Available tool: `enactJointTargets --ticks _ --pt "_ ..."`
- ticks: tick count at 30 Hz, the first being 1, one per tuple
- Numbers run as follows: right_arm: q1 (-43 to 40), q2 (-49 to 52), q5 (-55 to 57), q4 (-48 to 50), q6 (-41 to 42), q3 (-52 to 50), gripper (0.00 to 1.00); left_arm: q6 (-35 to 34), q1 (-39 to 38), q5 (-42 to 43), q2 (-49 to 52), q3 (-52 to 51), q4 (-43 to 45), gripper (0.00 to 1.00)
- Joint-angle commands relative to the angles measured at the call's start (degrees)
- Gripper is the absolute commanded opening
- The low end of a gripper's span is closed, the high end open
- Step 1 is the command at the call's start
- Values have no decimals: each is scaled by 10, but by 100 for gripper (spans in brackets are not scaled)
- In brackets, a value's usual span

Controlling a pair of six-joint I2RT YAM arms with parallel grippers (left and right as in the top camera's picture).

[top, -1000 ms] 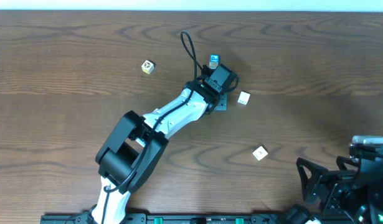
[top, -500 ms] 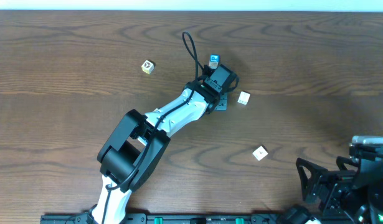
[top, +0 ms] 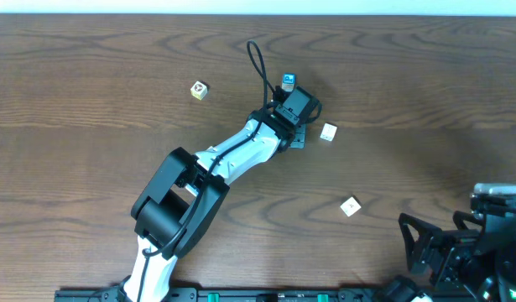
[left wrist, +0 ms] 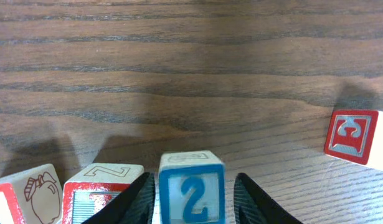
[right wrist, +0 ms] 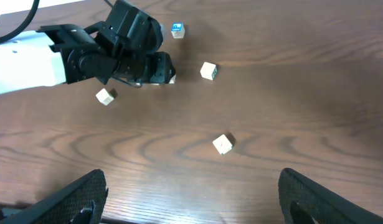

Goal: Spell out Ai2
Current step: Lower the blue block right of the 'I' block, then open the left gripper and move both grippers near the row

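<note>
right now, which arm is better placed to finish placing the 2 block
Left. Its tool straddles the blue 2 block, which sits beside a red-edged block in the left wrist view. The right tool hangs open by the near edge of the table, far from every block.

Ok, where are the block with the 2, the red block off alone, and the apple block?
block with the 2 (left wrist: pixel 192 196), left wrist view, on its blue-framed front face.
red block (left wrist: pixel 352 134), left wrist view, on its red front face.
apple block (left wrist: pixel 37 196), left wrist view, on the apple picture.
</note>
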Motion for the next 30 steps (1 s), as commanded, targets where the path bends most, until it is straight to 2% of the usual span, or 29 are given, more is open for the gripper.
enactJointTargets --ticks 1,5,12,17,20,23,24,25,27,30 --pt "-2 0 0 -2 10 0 88 4 4 -12 7 11 2 43" --pt "-2 0 0 -2 10 0 88 4 4 -12 7 11 8 43" --pt "-2 0 7 -2 10 0 90 50 4 -20 2 48 8 46" --pt "-2 0 38 -2 9 0 90 61 11 -153 -13 155 -92 45" --pt "-2 0 73 -2 7 0 90 64 34 -174 -33 217 -155 43" --pt "-2 0 118 2 -1 -3 89 64 82 -126 -60 243 -206 34" --pt "-2 0 130 7 -10 -7 89 64 105 -85 -72 243 -219 25" --pt "-2 0 137 16 -24 -13 89 64 130 -34 -84 243 -233 20" --pt "-2 0 144 44 -48 -29 89 64 186 59 -109 243 -264 19" --pt "-2 0 153 91 -60 -52 92 65 255 134 -147 243 -307 20"
